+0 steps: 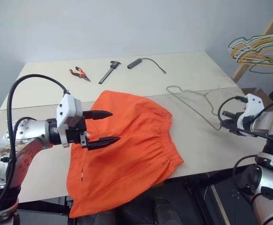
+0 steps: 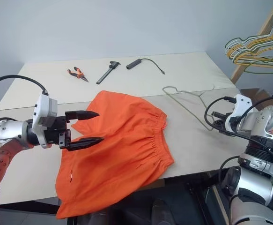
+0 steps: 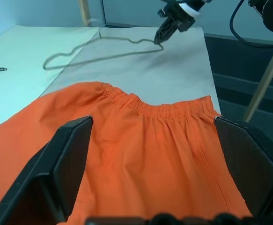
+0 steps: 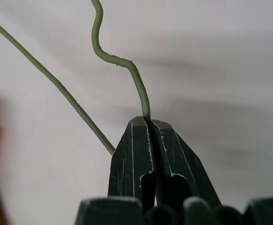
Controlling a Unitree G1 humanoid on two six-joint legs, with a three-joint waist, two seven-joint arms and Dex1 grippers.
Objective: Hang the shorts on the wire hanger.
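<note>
The orange shorts (image 1: 131,140) lie spread on the table, waistband toward the right, one leg hanging over the front edge. My left gripper (image 1: 115,125) hovers open just above their left part, pointing right, with nothing between its fingers (image 3: 75,154). To the right of the shorts the wire hanger (image 1: 192,98) is being lifted off the table. My right gripper (image 4: 148,123) is shut on the wire (image 4: 127,68) at the hanger's near right end, and the wire runs from there back over the tabletop (image 3: 103,55).
At the back of the table lie orange-handled pliers (image 1: 80,73), a black hand tool (image 1: 109,71) and a black cabled device (image 1: 135,63). A bunch of coloured hangers on a wooden rack (image 1: 258,47) stands off the table's right side. The table's front edge (image 1: 206,171) runs close to my arms.
</note>
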